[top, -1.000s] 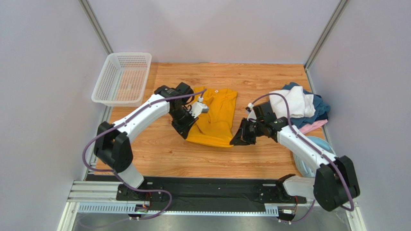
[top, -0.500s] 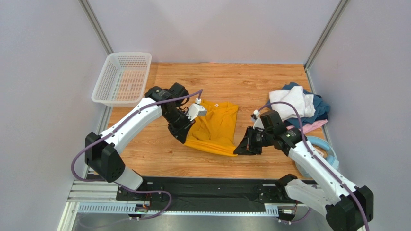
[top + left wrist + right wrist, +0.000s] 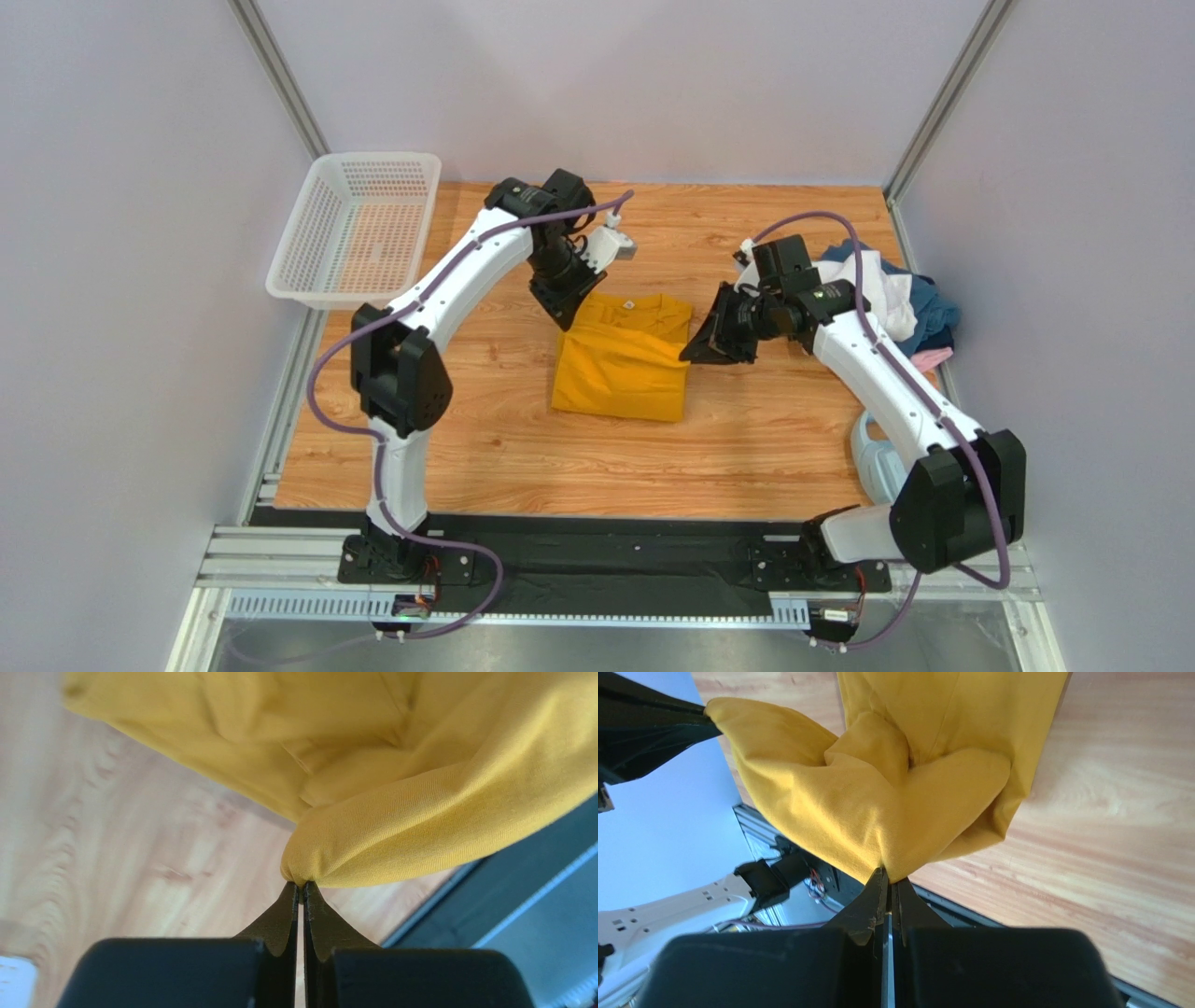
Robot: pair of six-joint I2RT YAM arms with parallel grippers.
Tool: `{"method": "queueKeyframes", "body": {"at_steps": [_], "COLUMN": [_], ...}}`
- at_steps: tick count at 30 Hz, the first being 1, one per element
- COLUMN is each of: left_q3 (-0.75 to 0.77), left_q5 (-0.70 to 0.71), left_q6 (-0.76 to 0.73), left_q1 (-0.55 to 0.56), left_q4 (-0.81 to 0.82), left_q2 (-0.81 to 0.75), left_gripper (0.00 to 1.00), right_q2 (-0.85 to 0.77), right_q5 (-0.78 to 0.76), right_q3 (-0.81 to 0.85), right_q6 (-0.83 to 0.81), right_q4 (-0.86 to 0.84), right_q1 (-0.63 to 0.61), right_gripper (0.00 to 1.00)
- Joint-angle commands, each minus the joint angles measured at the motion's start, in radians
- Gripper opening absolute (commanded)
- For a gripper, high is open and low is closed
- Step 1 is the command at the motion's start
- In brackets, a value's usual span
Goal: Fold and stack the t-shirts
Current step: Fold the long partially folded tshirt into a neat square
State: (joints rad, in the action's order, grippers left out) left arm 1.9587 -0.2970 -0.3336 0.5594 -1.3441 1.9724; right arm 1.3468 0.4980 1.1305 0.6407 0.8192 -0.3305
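Wooden table (image 3: 463,448) carries our yellow shirt (image 3: 622,375) at its middle, folded, with its hem edge lifted. We pinch that edge at both corners: our left gripper (image 3: 571,314) is clamped tight on the left corner, our right gripper (image 3: 692,350) on the right. Beyond, other shirts (image 3: 898,301) are heaped near the right wall, and a basket (image 3: 358,231) sits far left.

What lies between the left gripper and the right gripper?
Only the yellow t-shirt: in the top external view its hem edge runs from the left gripper to the right gripper, and both are shut on it.
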Motion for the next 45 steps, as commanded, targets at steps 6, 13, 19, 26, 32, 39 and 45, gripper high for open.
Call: {"method": "queueKeyframes", "body": {"at_steps": [6,13,19,26,32,39,45], "left_q3": [0.259,0.374,0.476,0.479,0.486,0.48,0.366], "left_q5": [0.137,0.191,0.223,0.263,0.355,0.349,0.233], "left_q6": [-0.031,-0.028,-0.018,0.001,0.002,0.048,0.096], "left_q1": [-0.047,-0.067,-0.073,-0.092,-0.104,-0.151,-0.184], "left_q4": [-0.142,-0.112,-0.066,0.034,0.071,0.097,0.143], "left_q2": [0.212,0.353,0.494,0.494,0.487,0.367,0.065], "left_gripper": [0.0,0.0,0.0,0.0,0.05,0.94,1.0], "right_q2": [0.202,0.394,0.604,0.759,0.848,0.778,0.603], "right_q5": [0.03,0.076,0.117,0.126,0.068,-0.108,-0.002], "right_q3": [0.077,0.195,0.343,0.466,0.595,0.745,0.663], "right_q6": [-0.035,-0.033,-0.018,-0.03,-0.079,-0.137,-0.102], "right_q4": [-0.144,-0.206,-0.239,-0.233,-0.117,0.009,-0.063], "right_q1": [0.099,0.156,0.162,0.165,0.165,0.165,0.156], "right_gripper": [0.0,0.0,0.0,0.0,0.44,0.79,0.74]}}
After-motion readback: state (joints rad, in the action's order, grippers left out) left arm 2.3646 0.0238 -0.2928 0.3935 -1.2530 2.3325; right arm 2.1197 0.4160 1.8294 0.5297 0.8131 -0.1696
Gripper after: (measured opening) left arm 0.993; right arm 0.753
